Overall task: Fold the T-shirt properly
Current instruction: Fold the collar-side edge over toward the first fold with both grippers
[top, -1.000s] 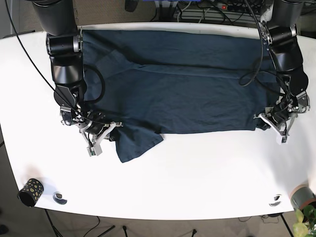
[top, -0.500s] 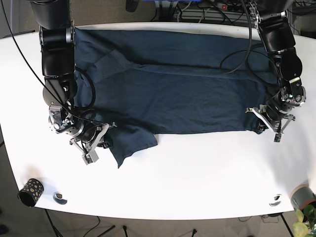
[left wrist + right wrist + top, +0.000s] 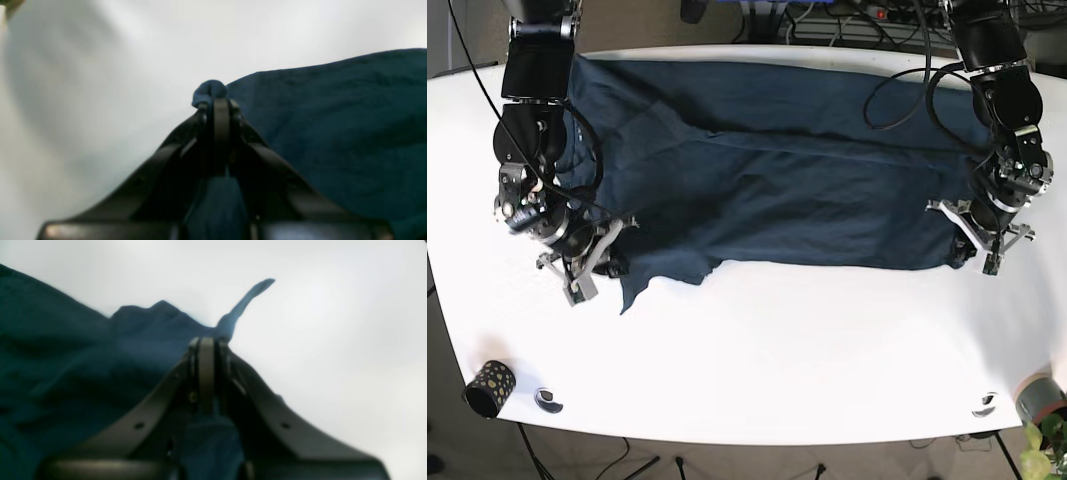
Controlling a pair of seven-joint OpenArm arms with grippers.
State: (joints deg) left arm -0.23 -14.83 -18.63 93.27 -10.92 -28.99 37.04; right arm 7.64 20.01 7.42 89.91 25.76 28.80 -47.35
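In the left wrist view, the left gripper (image 3: 215,100) has its jaws closed on a small bunch of the dark blue cotton T-shirt (image 3: 333,133), which lies to the right on the white table (image 3: 100,66).

In the right wrist view, the right gripper (image 3: 206,343) pinches the T-shirt's edge, and a thin flap of cloth stands up beyond the fingertips.

In the base view, the T-shirt is spread over the far half of the table, with one gripper at each near corner.

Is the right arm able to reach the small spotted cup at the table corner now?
Probably not yet: the right gripper is shut on the T-shirt, though bare table separates it from the spotted cup.
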